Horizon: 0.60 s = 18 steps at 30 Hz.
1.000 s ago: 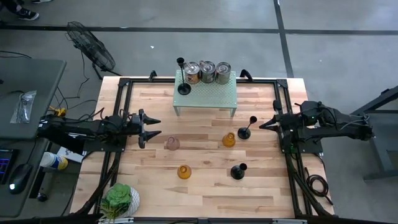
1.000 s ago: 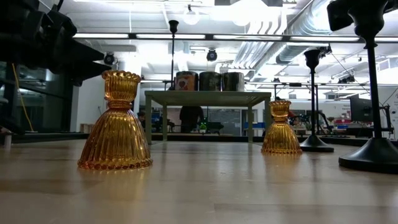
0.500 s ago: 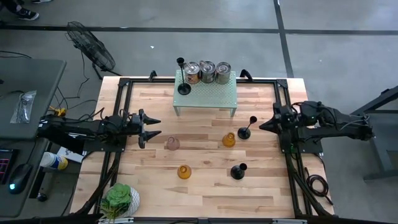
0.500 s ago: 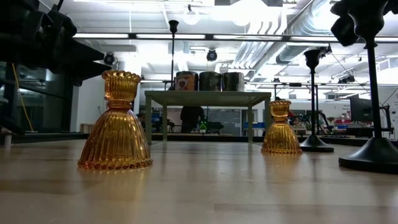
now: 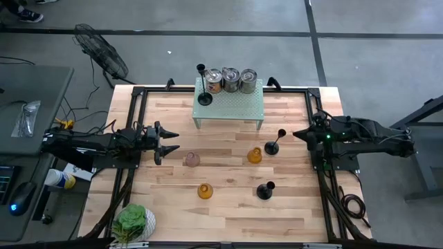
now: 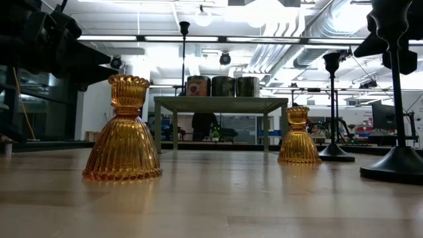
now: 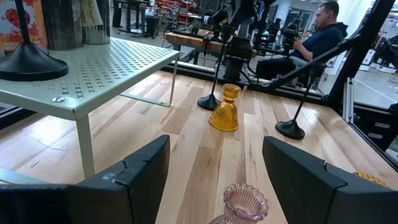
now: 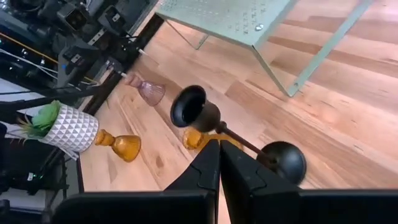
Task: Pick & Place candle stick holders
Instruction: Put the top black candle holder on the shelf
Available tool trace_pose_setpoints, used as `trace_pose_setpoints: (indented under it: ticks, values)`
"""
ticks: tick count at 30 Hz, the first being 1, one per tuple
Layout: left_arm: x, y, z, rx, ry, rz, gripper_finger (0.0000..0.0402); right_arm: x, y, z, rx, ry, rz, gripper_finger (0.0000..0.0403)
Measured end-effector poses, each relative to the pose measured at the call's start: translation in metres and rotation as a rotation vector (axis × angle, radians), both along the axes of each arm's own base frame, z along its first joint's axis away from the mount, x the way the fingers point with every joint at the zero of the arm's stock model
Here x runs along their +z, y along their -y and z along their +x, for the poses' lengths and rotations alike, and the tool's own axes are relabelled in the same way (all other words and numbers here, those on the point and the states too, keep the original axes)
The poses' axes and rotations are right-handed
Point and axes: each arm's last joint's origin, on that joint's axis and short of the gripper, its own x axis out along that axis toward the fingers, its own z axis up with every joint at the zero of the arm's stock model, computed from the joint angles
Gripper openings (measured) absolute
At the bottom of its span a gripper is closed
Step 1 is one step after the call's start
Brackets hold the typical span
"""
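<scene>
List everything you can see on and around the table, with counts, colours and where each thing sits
Black thin-stemmed candle stick holders with round bases: three; one on the shelf's left end, one right of centre, one nearer the front.
Amber ribbed glass candle stick holders: two; one mid-table, one front of centre.
Pink glass candle stick holder: one, left of centre.
Pale green perforated metal shelf: one, at the table's back.
Metal tins: three, in a row on the shelf.
Green succulent in white faceted pot: one, front left corner.
Black floor fan: one, beyond the back left corner.
Person in dark top: one, seated beyond the table.
Left end effector: open, at the left edge.
Right end effector: shut, at the right edge.
</scene>
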Motion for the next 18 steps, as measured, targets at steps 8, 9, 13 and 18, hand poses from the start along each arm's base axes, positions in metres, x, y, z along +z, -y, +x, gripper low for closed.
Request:
trace_pose_setpoints:
  ticks: [8, 9, 13, 18]
  values:
    - [0.0, 0.0, 0.0, 0.0, 0.0, 0.0, 0.0253, -0.01, -0.003, -0.006, 0.006, -0.112, 0.105, 0.0027]
    - [0.0, 0.0, 0.0, 0.0, 0.0, 0.0, 0.0253, -0.011, -0.004, -0.006, 0.019, -0.115, 0.102, 0.0039]
    - [0.0, 0.0, 0.0, 0.0, 0.0, 0.0, 0.0253, -0.011, -0.007, -0.006, 0.065, -0.124, 0.093, 0.0108]
    - [0.0, 0.0, 0.0, -0.001, 0.0, 0.0, 0.0253, -0.02, -0.011, 0.005, 0.157, -0.155, -0.047, 0.0205]
